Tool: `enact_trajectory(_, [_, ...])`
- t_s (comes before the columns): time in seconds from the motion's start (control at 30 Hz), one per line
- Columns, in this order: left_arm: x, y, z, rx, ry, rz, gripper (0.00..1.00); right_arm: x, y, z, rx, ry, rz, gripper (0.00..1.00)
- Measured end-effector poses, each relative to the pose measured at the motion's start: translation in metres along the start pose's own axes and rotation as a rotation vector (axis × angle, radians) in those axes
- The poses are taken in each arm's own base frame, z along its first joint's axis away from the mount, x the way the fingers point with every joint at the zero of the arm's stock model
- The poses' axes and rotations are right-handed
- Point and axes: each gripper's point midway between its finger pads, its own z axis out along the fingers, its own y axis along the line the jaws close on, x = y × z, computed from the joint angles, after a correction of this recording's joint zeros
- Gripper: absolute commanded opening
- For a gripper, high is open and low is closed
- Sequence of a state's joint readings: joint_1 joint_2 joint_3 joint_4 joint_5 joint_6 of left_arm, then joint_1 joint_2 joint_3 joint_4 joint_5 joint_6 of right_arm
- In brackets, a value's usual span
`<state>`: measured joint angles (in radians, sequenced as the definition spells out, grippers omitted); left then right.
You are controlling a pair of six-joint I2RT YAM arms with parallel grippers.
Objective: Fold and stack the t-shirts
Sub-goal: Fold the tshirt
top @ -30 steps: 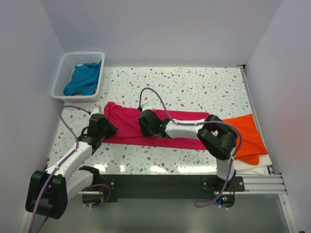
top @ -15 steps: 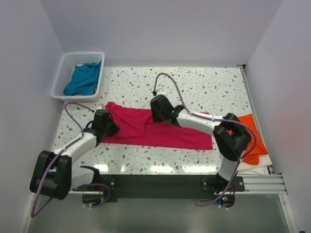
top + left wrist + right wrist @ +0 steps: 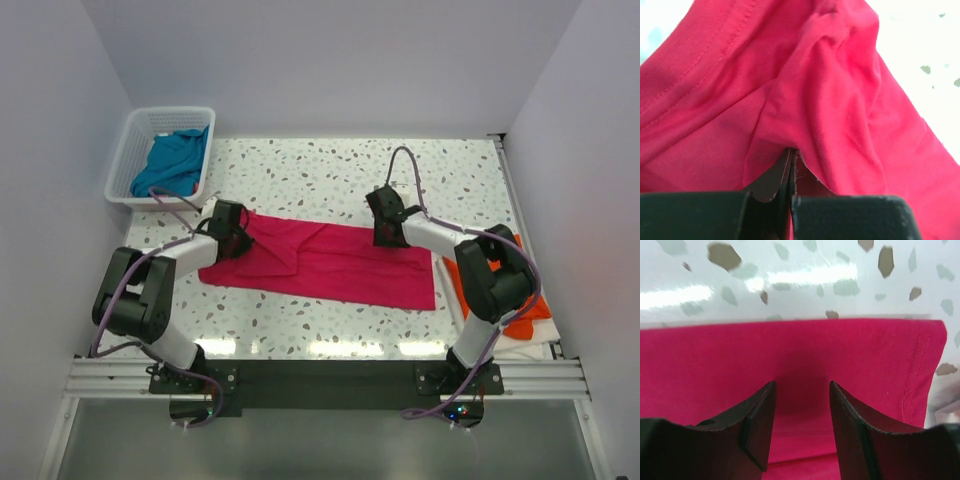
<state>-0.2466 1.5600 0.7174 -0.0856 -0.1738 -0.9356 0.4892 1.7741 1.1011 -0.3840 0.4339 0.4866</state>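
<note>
Soft crimson-pink cloth t-shirt lies stretched across middle of white speckled tabletop. Left hand pressed together, pinching fold at shirt's left end. Right hand spread above shirt's far right edge, gripping nothing. Bright orange t-shirt at tabletop's right edge, partly under right arm. Teal-blue t-shirt in white lattice plastic basket, far left corner.

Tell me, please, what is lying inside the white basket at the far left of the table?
A crumpled teal-blue shirt lies inside the basket, covering much of its floor. Whether anything is underneath cannot be seen, because the cloth hides the bottom there.
</note>
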Motion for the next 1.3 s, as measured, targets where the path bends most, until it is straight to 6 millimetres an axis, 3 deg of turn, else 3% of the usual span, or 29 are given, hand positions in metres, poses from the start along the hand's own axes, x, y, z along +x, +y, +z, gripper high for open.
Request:
enact_trajectory(0.1, [-0.013,-0.012,0.015,-0.022,-0.02,0.002,0.0,0.021,-0.008,0.006,0.016,0.046,0.007,0.51])
enact_trajectory(0.2, [-0.029,-0.028,0.032,-0.034,-0.047,0.009,0.0,0.026,-0.006,0.004,-0.007,0.038,0.037,0.51])
enact_trajectory(0.33, [-0.054,-0.056,0.058,-0.041,-0.086,0.048,0.0,0.039,0.003,-0.003,-0.09,0.041,0.11,0.51])
enact_trajectory(0.43, [-0.075,-0.085,0.083,-0.03,-0.106,0.103,0.03,0.054,0.019,-0.02,-0.168,0.033,0.147,0.51])
enact_trajectory(0.5, [-0.09,-0.108,0.103,-0.006,-0.12,0.143,0.09,0.069,0.042,-0.035,-0.229,0.031,0.151,0.51])
enact_trajectory(0.7, [-0.124,-0.194,0.159,0.165,-0.138,0.281,0.3,0.121,0.137,-0.091,-0.478,0.059,0.184,0.52])
enact_trajectory(0.77, [-0.128,-0.226,0.173,0.271,-0.137,0.323,0.41,0.123,0.163,-0.099,-0.534,0.063,0.219,0.52])
enact_trajectory(0.9, [-0.121,-0.264,0.18,0.456,-0.12,0.378,0.55,0.107,0.215,-0.099,-0.604,0.07,0.288,0.54])
enact_trajectory(0.97, [-0.116,-0.276,0.18,0.538,-0.112,0.394,0.61,0.1,0.227,-0.098,-0.617,0.064,0.301,0.56])
enact_trajectory(1.17, [-0.105,-0.297,0.172,0.69,-0.089,0.415,0.71,0.096,0.225,-0.099,-0.621,0.049,0.286,0.66])
enact_trajectory(1.3, [-0.1,-0.303,0.164,0.746,-0.074,0.405,0.73,0.101,0.211,-0.103,-0.614,0.041,0.247,0.68])
